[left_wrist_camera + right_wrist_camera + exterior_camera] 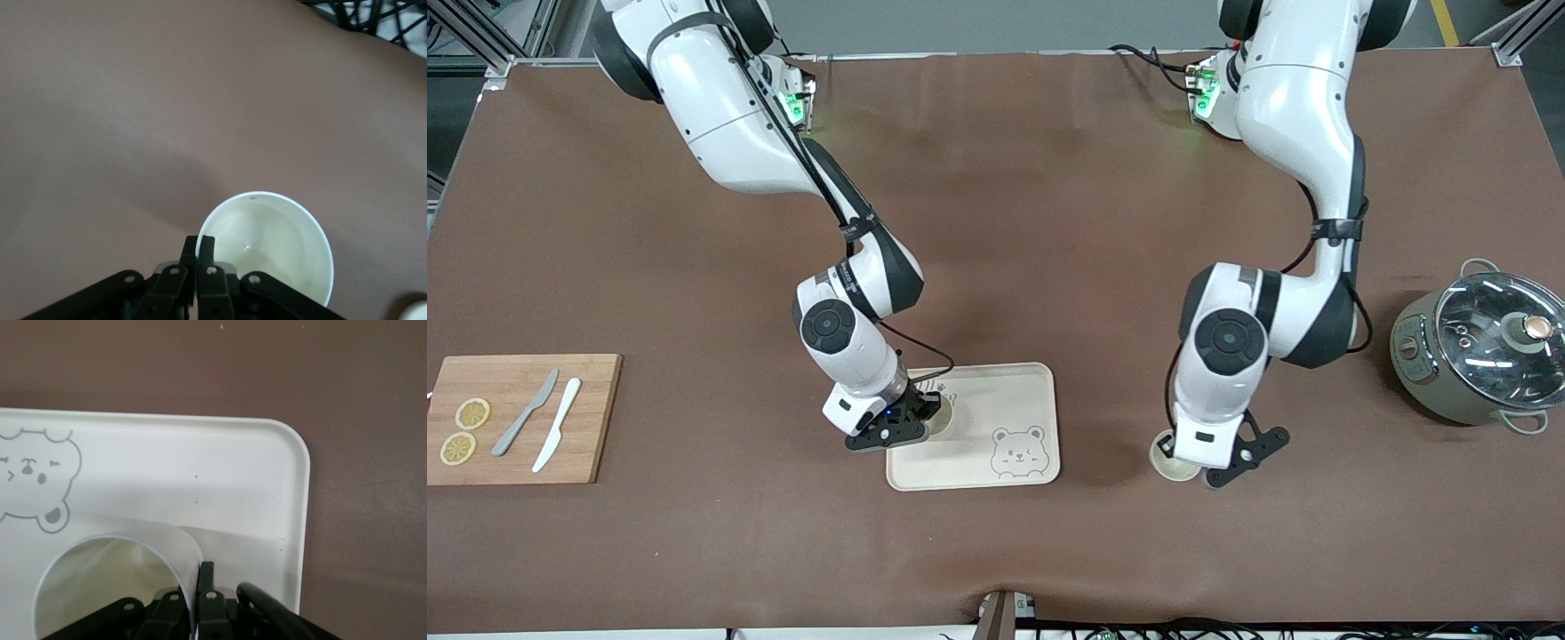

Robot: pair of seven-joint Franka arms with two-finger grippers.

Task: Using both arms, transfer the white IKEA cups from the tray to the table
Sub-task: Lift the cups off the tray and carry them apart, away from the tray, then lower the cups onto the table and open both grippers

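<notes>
Front view: bear tray [996, 476] lies nearest; right gripper [911, 418] holds one cup [941, 425] on it, left gripper [1209, 462] another cup [1167, 458] above the table [1049, 267]. Left wrist view: fingers [207, 250] pinch the rim. Right wrist view: fingers [205, 577] pinch the rim over the tray.

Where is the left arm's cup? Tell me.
In the front view the cup is in the air over the bare table, pinched by the left gripper, between the bear tray and the pot.
</notes>
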